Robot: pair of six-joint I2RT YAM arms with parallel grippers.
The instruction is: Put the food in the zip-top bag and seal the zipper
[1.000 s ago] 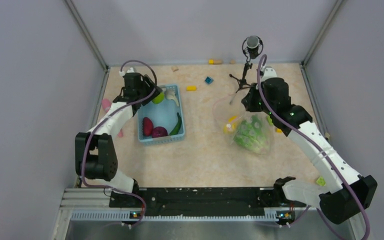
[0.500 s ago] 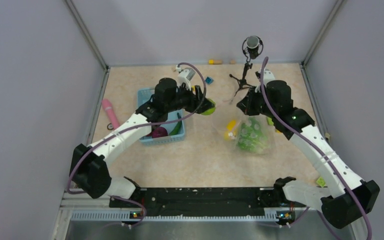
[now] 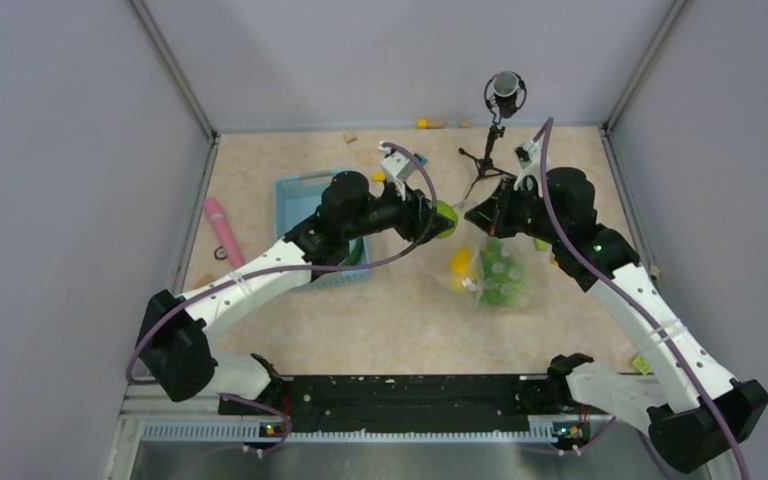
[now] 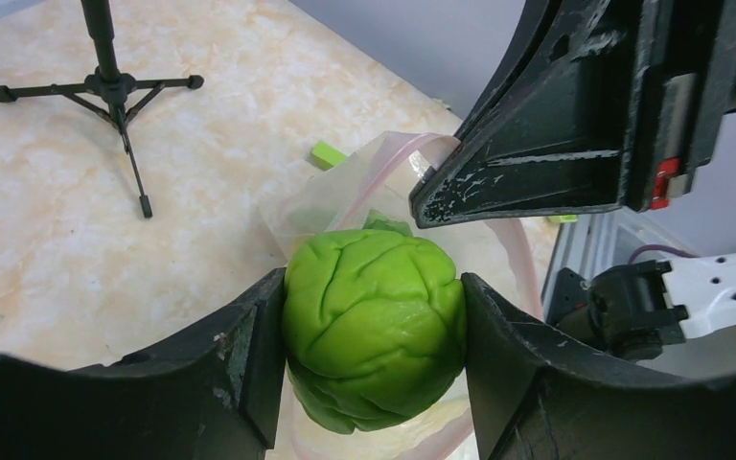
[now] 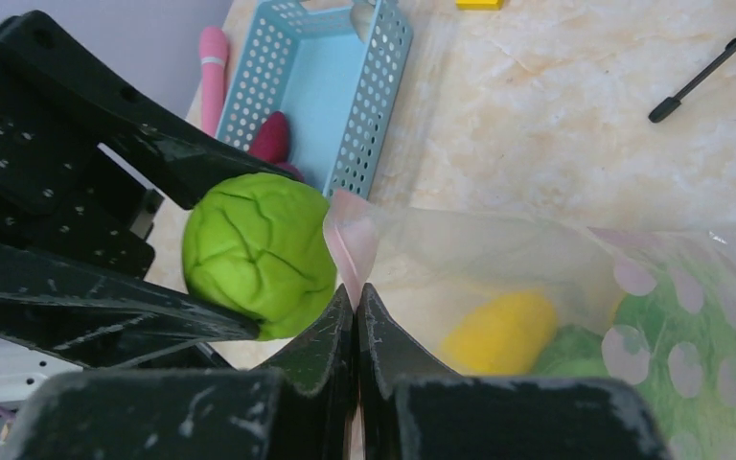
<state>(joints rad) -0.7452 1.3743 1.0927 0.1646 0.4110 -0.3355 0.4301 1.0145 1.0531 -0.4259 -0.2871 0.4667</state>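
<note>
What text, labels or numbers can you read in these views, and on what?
None readable in any view.
Zip-top bag: only pale dots, no lettering.
Green toy food, blue basket: no print.
Red tab on the right gripper: too small to show any marking.

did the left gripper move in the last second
Yes. The left gripper, shut on the round green toy food, swung right, from over the light blue plastic basket to the mouth of the clear zip-top bag.
</note>
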